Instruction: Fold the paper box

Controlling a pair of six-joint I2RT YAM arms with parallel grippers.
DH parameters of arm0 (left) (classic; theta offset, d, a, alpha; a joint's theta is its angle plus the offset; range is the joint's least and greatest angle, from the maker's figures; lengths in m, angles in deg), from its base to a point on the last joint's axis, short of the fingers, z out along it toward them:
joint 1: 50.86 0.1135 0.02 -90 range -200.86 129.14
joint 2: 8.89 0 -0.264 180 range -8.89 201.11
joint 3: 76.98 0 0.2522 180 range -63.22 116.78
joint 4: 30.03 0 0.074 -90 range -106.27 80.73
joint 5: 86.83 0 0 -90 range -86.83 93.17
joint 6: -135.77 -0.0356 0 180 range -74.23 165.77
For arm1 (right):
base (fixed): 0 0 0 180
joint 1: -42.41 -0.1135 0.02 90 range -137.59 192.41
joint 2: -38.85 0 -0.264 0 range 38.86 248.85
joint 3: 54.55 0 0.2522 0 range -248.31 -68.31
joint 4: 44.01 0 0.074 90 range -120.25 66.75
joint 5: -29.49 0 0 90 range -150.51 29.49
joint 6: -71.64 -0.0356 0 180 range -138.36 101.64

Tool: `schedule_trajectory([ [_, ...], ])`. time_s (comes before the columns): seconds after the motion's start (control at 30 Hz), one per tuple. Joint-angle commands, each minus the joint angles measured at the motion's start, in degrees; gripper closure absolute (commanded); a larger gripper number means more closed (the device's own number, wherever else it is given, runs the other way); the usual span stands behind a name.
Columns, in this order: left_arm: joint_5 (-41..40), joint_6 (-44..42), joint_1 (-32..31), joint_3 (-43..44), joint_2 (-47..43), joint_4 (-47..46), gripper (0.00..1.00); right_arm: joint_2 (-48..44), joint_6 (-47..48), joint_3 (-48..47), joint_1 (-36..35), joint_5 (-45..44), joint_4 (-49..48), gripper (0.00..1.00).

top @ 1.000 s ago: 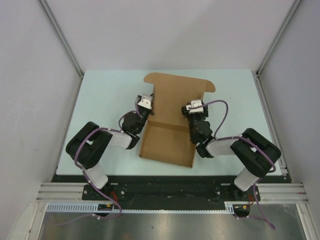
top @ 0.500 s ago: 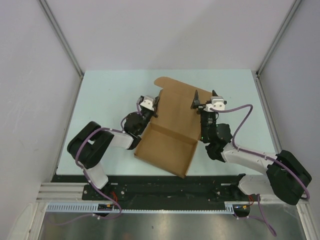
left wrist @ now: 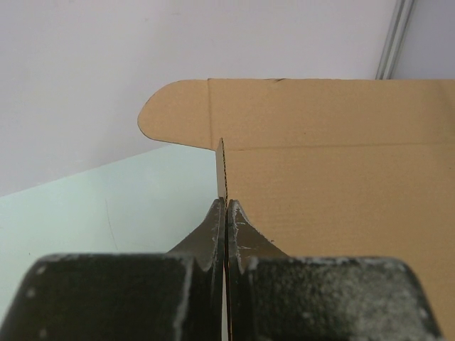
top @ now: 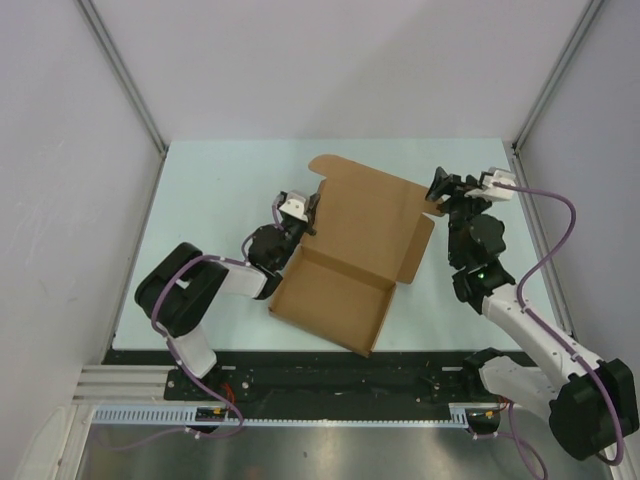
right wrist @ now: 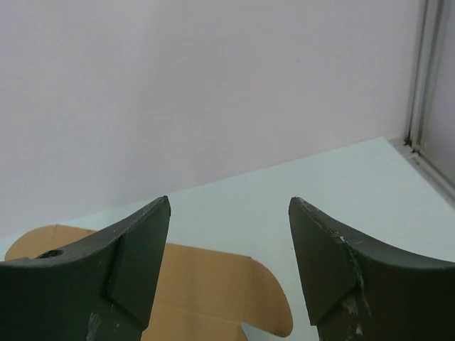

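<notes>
Currently, left pincer (left wrist: 225, 206) grips the paper box's (top: 350, 250) upright side wall; right pincer (right wrist: 229, 202) stands wide, empty, beside its right flap.

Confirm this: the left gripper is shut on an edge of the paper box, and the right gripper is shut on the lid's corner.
One part is wrong. The right gripper is open with nothing between its jaws, as the right wrist view shows. The rest stands: the left gripper is shut on a thin cardboard edge of the paper box.
</notes>
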Motion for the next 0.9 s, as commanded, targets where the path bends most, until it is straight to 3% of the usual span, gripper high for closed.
schedule_trajectory([
  [0.0,-0.9,1.99,0.13,-1.13,0.36,-23.26,0.99,0.62,-8.42,-5.85,2.51,4.61,13.71,0.25],
  [0.2,-1.6,2.17,0.31,-2.19,-0.87,-23.26,0.99,1.85,-15.19,-9.45,9.46,15.85,18.99,0.2],
  [0.53,-5.82,2.44,0.22,-4.91,-3.68,-21.86,0.9,1.94,-15.37,-9.28,5.16,9.19,30.5,0.19],
  [0.87,-8.37,0.15,-0.13,-6.76,-4.3,-20.71,0.87,0.79,-20.82,-3.92,4.63,12.52,36.22,0.17],
])
